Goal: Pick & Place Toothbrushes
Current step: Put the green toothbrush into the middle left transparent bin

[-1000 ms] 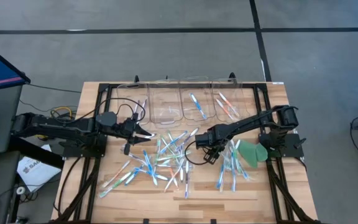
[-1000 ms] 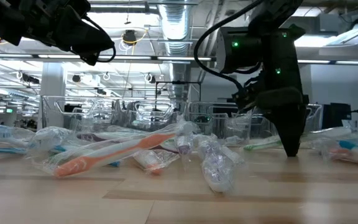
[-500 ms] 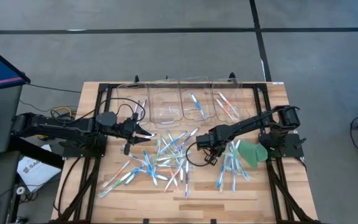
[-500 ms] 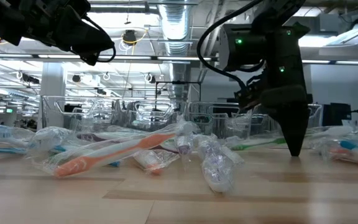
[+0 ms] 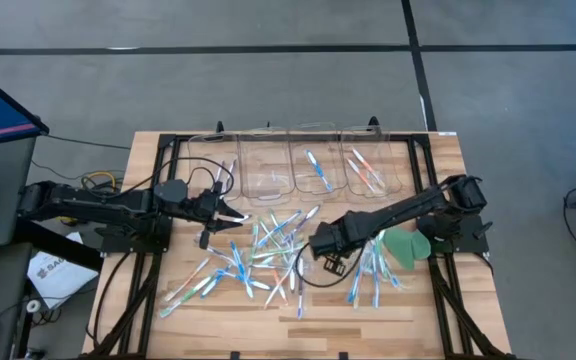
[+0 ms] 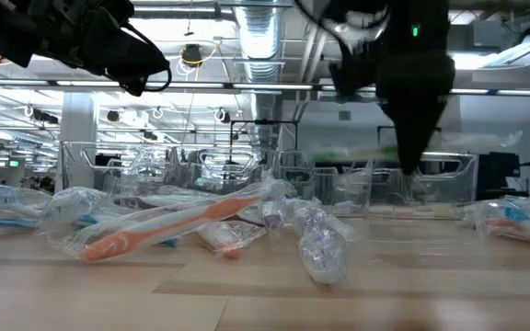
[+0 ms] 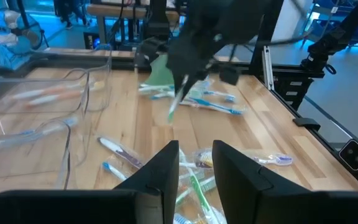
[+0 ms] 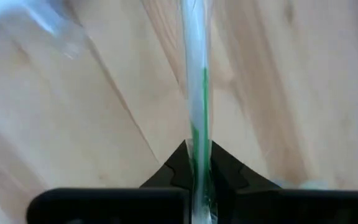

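Dozens of wrapped toothbrushes (image 5: pixel 268 255) lie loose on the wooden table, with a smaller group (image 5: pixel 373 268) to the right. My right gripper (image 5: pixel 328 255) is above the table between the two groups, shut on a green-and-white toothbrush (image 8: pixel 196 93). It also shows raised in the low view (image 6: pixel 410 164). My left gripper (image 5: pixel 232 213) hovers open and empty over the left of the pile, its fingers apart in the left wrist view (image 7: pixel 196 163). My right gripper pinches the green toothbrush between its two fingers, on the green stretch of its handle (image 8: pixel 195 140). The fingers point down at the table and the brush runs on past their tips. It hangs clear of the table, as the left wrist view shows (image 7: pixel 174 107).
A row of clear plastic bins (image 5: pixel 268 165) stands along the far edge, three of them (image 5: pixel 315 168) (image 5: pixel 365 170) holding a toothbrush or two. A flat green disc (image 5: pixel 404 243) lies right of my right gripper. Bare wood shows along the near edge (image 5: pixel 298 330).
My right gripper has risen from the table top and gone a little toward the table's left and near edges. It has taken the green toothbrush with it, and the toothbrush is now lifted clear of the table.
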`<act>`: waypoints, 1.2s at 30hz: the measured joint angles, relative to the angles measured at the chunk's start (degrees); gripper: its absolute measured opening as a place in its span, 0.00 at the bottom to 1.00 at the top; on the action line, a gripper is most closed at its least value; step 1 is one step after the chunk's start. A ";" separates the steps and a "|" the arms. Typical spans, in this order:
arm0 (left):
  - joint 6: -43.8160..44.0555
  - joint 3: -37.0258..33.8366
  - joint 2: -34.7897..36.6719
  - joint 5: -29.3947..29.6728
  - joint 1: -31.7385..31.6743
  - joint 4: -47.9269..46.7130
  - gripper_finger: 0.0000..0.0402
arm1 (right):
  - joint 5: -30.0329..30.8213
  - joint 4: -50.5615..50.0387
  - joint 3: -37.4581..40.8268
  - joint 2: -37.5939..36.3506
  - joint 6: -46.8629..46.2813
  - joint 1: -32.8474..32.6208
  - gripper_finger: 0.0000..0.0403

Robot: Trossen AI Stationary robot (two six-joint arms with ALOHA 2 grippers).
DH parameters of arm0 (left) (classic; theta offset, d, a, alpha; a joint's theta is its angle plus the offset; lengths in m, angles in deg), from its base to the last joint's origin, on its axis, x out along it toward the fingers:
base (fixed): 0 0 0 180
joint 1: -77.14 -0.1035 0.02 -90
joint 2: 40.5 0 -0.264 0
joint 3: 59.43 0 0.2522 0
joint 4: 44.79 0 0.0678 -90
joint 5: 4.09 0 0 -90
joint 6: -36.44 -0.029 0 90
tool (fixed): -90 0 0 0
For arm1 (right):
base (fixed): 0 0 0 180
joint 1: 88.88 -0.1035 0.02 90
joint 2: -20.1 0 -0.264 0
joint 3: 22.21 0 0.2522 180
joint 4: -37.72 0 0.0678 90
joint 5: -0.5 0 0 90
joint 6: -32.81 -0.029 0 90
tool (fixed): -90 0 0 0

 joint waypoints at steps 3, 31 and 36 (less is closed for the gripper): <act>-0.33 0.00 -0.02 0.02 0.61 1.79 0.22 | 7.09 -0.28 -3.81 0.00 -0.05 -3.01 0.04; -6.44 0.00 -27.66 4.76 6.12 45.61 0.66 | 26.88 29.82 -11.95 -0.09 35.14 -3.67 0.03; -6.44 0.00 -28.90 4.76 6.13 50.10 0.65 | 24.24 30.35 -11.95 -0.09 35.95 -1.55 0.03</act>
